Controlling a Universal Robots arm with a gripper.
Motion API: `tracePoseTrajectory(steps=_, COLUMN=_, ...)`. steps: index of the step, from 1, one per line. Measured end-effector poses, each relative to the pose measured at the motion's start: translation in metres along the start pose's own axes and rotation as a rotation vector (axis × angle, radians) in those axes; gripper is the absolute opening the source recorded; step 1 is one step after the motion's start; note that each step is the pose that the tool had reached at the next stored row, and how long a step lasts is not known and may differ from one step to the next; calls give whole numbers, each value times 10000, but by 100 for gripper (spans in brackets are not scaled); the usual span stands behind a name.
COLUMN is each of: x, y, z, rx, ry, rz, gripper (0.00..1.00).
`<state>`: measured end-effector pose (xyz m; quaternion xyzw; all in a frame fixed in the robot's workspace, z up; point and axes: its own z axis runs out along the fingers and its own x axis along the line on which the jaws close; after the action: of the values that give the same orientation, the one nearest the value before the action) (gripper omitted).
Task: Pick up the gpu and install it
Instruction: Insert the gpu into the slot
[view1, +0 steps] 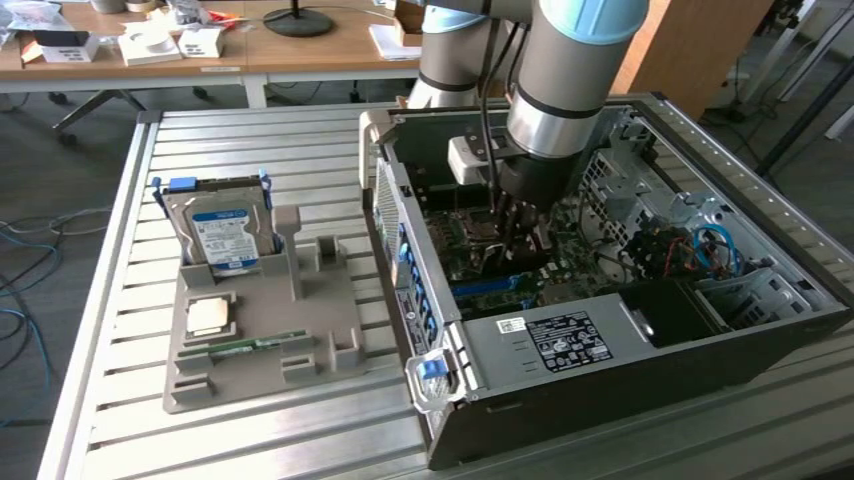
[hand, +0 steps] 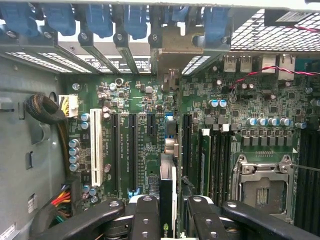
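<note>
So up close in the wrist view we've got the hand (hand: 167, 212) clamped on the gpu (hand: 167, 182), edge-on over the motherboard (hand: 135, 140) slots. The exterior view shows us the arm reaching down into the case (view1: 441, 330), with the hard drive (view1: 220, 235) on the bench (view1: 267, 440) at its 9 o'clock.

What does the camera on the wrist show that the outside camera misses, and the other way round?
Wrist view: the gpu edge-on, clamped in the pincer, near the black slots and the CPU socket. Exterior view: the arm reaching down into the case, with a hard drive and memory stick on a grey tray beside it. Both: the green motherboard.
</note>
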<state>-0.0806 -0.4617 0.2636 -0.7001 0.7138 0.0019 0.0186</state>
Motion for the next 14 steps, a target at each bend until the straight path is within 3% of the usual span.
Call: tracePoseTrajectory(steps=14, x=2, y=59, z=10, rx=1, ry=-3, rz=-3, gripper=26)
